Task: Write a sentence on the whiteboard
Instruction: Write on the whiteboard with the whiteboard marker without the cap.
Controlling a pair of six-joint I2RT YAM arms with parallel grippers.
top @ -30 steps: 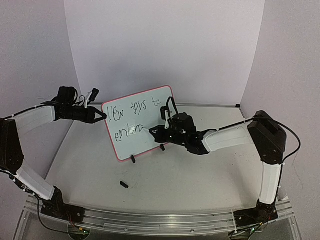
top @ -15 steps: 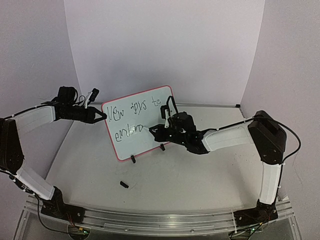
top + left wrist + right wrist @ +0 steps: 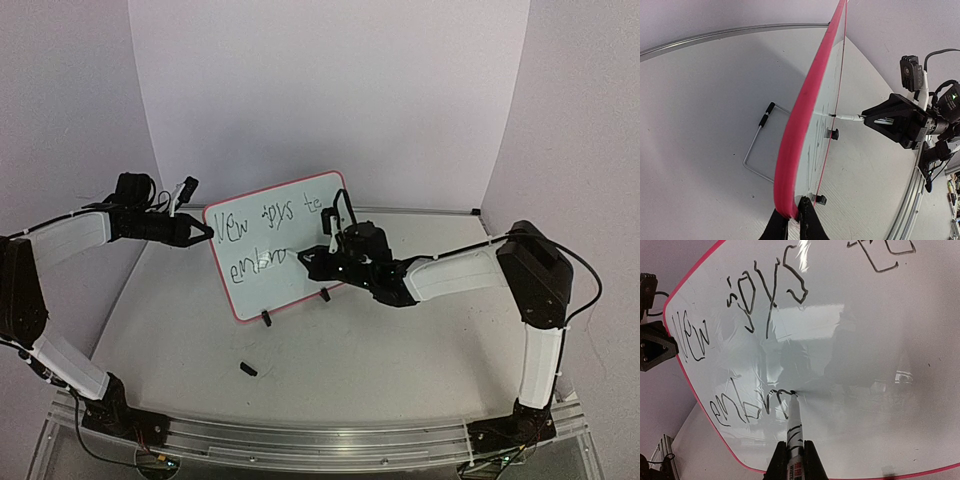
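While the whiteboard (image 3: 275,258) stands tilted on its two black feet toward the far side of the desk (image 3: 340,370), the left end effector (image 3: 792,222) is clamped on its pink-red rim at the left edge, with one finger on either face of the board. The right end effector (image 3: 795,460) is closed around a marker (image 3: 794,427) that reaches in from the right. The marker's black tip touches the white surface at the end of the lower line of writing. The sentence (image 3: 765,330) reads roughly "New joys to" on the upper line and "embra" beneath it, in thin black strokes that slope with the board. Behind the board, the left wrist view shows a bent wire stand (image 3: 756,150) with a black tip resting on the desk. A small dark object (image 3: 247,368) lies on the desk nearer the arms, in front of the board's left foot and apart from it.
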